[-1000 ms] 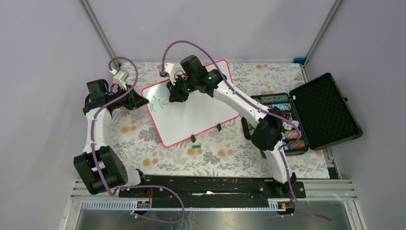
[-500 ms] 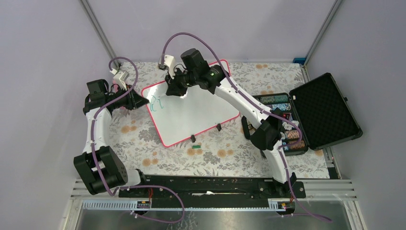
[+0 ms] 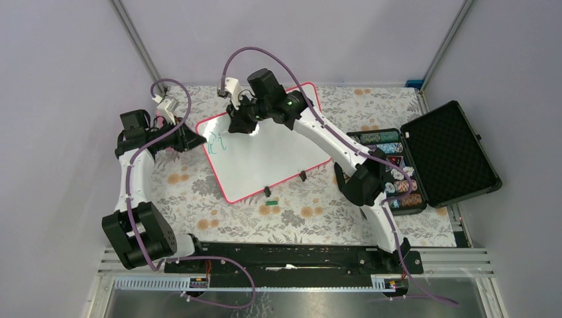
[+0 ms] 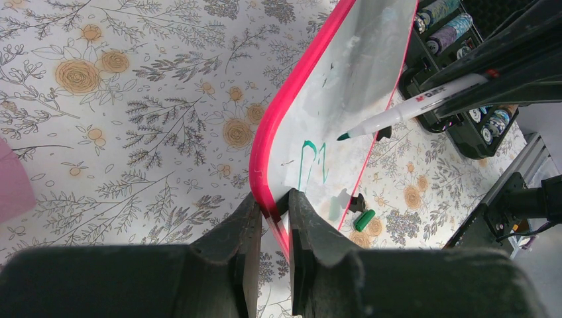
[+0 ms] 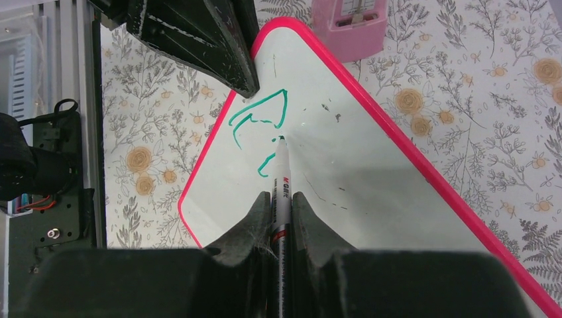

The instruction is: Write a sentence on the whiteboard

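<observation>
left gripper (image 4: 274,202) clamped on the corner rim of the glossy white, pink-framed whiteboard (image 3: 278,162), propped at a slant mid-table on the floral tablecloth (image 3: 199,185), probably to stop it sliding. right gripper (image 5: 279,199) pinches the white green-tipped marker (image 5: 281,175), tip beside the first green scrawled strokes of the sentence (image 5: 262,116). contact unclear.

The left arm (image 3: 129,179) rises from its base, bends at the elbow and reaches to the left corner of the whiteboard (image 3: 278,159). There the left hand (image 4: 275,211) is clamped on the frame, one finger on each side of the edge. The right arm (image 3: 331,142) stretches in a long arc across the whiteboard from its right side to its far left part. The right hand (image 5: 281,207) points down at the whiteboard and pinches a marker (image 5: 281,172) between its fingers, with the tip near the left hand.
</observation>
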Robot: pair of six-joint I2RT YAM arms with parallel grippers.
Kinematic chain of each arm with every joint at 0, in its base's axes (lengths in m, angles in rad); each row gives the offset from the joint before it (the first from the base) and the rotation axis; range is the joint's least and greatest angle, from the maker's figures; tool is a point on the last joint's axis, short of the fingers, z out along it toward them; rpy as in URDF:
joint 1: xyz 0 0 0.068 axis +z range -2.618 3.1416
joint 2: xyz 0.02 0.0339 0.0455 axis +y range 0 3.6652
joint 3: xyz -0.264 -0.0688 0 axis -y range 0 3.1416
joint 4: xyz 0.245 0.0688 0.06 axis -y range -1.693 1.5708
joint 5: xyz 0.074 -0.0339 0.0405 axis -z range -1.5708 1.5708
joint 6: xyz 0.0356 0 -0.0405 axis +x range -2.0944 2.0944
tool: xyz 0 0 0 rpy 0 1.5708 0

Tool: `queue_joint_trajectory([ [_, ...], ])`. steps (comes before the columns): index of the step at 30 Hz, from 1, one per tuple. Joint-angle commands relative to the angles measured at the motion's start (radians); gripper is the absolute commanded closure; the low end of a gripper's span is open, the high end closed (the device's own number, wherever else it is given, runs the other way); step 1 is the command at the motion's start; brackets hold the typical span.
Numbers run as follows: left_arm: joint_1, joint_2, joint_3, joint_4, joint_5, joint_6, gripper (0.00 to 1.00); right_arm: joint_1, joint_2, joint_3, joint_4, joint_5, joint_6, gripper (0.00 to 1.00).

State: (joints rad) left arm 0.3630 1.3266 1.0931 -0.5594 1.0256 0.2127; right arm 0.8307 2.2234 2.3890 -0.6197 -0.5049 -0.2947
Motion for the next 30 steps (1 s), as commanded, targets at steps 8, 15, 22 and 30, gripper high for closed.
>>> queue_joint_trajectory([
  [8, -0.022, -0.022, 0.010, 0.012, 0.034, 0.039, 1.00, -0.002, 0.043, 0.087, 0.004, 0.040, 0.009, 1.00],
  [15, -0.021, -0.020, 0.010, 0.012, 0.032, 0.040, 1.00, -0.003, 0.036, 0.066, 0.002, 0.066, 0.001, 1.00],
  [22, -0.022, -0.019, 0.009, 0.012, 0.027, 0.038, 1.00, -0.002, 0.006, 0.016, 0.003, 0.061, -0.010, 1.00],
  [30, -0.022, -0.021, 0.010, 0.012, 0.028, 0.036, 1.00, -0.004, -0.044, -0.016, -0.026, 0.034, -0.015, 1.00],
])
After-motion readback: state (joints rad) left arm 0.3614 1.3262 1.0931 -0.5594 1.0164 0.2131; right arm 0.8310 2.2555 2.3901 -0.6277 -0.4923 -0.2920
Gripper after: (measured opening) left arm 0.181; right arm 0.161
